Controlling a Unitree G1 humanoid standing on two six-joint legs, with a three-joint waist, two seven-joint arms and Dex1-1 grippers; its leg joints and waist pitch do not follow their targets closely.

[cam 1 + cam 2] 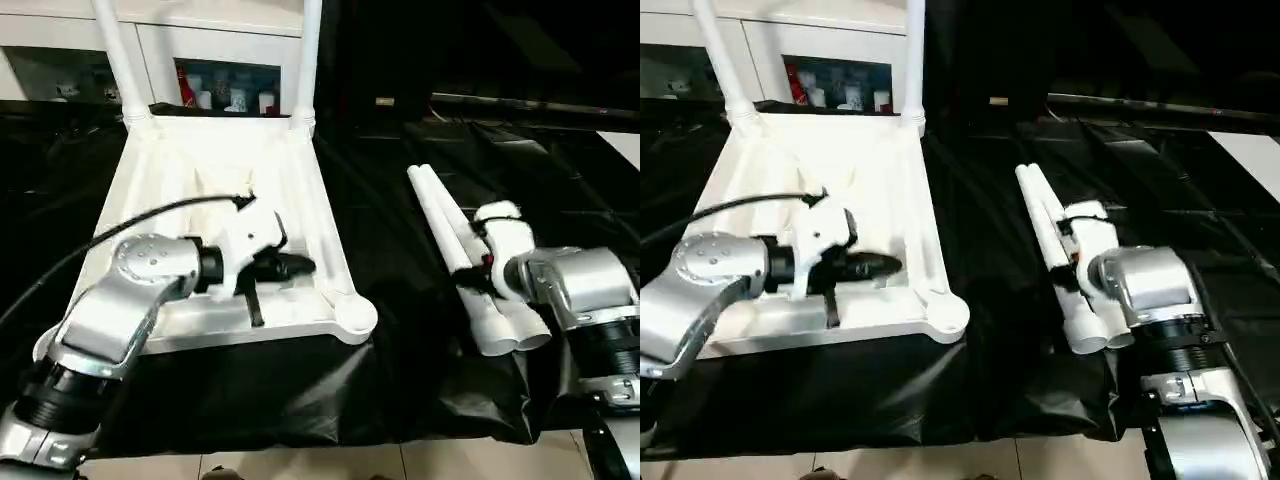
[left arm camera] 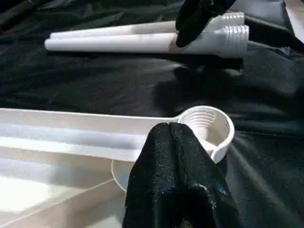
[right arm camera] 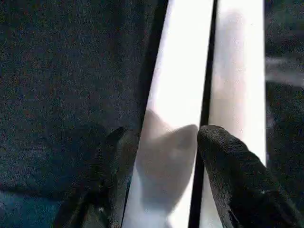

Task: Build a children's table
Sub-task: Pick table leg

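Observation:
The white table top (image 1: 215, 175) lies upside down on the black-covered work table, ribbed side up. Two legs (image 1: 120, 50) stand upright in its far corner sockets. My left gripper (image 2: 171, 142) hovers shut and empty over the underside, just short of the bare near-right socket (image 2: 206, 126). Two loose legs (image 1: 445, 215) lie side by side to the right of the top. My right gripper (image 3: 166, 142) reaches down onto them, one finger on each side of the left-hand leg (image 3: 183, 71), touching its edges.
A white glass-door cabinet (image 1: 220, 85) stands behind the work table. The black cover (image 1: 300, 400) hangs over the near edge above a tiled floor (image 1: 300, 465). A black cable (image 1: 150, 215) arcs over my left forearm.

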